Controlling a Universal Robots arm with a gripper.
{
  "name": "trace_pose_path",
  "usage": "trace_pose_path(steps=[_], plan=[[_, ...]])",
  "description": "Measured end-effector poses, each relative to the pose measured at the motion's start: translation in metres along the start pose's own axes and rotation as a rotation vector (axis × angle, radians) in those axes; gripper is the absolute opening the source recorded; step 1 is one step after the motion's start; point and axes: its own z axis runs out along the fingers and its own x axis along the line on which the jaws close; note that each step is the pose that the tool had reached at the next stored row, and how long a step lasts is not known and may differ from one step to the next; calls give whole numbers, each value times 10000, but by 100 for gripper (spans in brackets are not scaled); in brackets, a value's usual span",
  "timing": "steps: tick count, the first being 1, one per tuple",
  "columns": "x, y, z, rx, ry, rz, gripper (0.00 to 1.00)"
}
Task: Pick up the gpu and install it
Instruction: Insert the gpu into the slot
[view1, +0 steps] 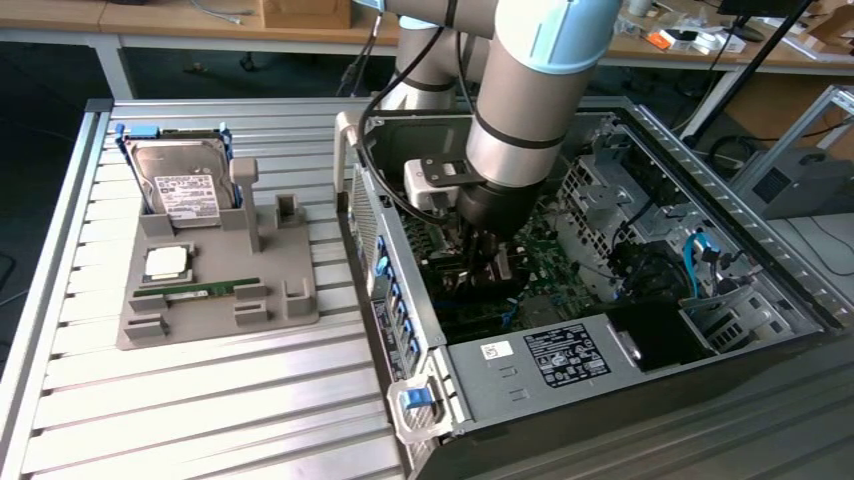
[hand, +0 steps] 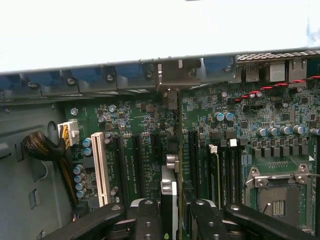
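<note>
Claw (hand: 169, 212) grips gpu (hand: 169, 192) — edge-on, long axis toward motherboard (hand: 135, 125).

gripper (hand: 170, 212) jaws closed on the gpu (hand: 169, 192), card edge-on and upright between the black fingers (hand: 147, 220). Below it the green motherboard (hand: 145, 130) with its black slots, the white slot (hand: 100, 167) just beside. Silver CPU socket (hand: 280, 192) well apart.

We see a workbench (view1: 200, 400) of ribbed silver aluminium slats with a raised metal rim. Behind it stand light wooden desks (view1: 160, 20) on white legs, strewn with cables and a cardboard box (view1: 304, 12). The floor (view1: 54, 110) beneath them is dark. Lighting is even and bright.
</note>
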Motion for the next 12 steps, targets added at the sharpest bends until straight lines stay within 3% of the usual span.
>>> trace_pose_path(steps=[12], plan=[[2, 32, -18, 116, -10, 1, 27]])
